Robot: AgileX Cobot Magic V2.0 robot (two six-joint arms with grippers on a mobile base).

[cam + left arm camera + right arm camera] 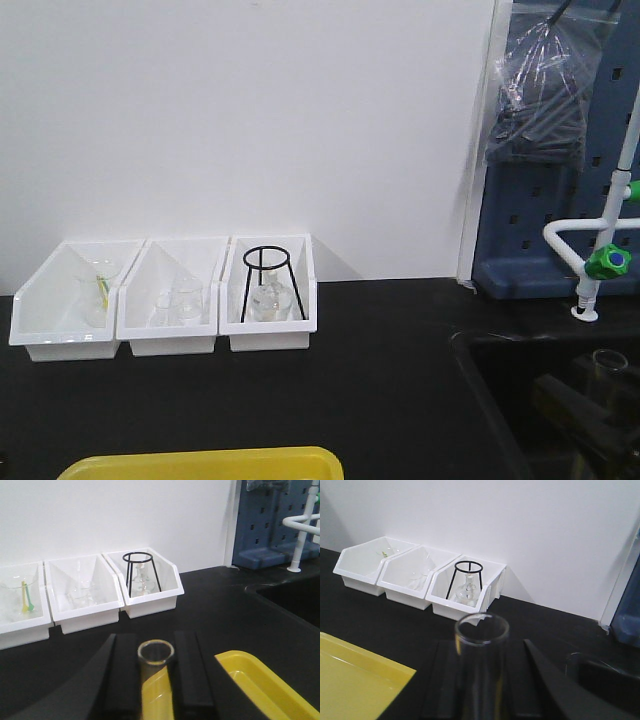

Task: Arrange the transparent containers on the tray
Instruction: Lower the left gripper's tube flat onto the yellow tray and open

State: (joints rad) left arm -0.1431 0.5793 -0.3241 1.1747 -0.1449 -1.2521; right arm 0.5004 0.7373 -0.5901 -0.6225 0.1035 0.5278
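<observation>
In the left wrist view a clear glass test tube (154, 680) stands upright, open rim up, with my left gripper (155, 642) shut on it between its black fingers (122, 675). The yellow tray (260, 682) lies just right of that gripper and shows through the glass. My right gripper (481, 645) is shut on a second upright test tube (481, 670); the yellow tray (350, 680) lies to its left. From the front, the right gripper (590, 410) and its test tube (608, 364) sit low over the dark sink, and the tray (200, 464) shows at the bottom edge.
Three white bins (165, 300) stand in a row against the back wall with glassware inside; the right one holds a black wire tripod (266, 280). A sink (490, 380) is sunk into the black counter at right, with a white tap with a green knob (606, 262) behind it.
</observation>
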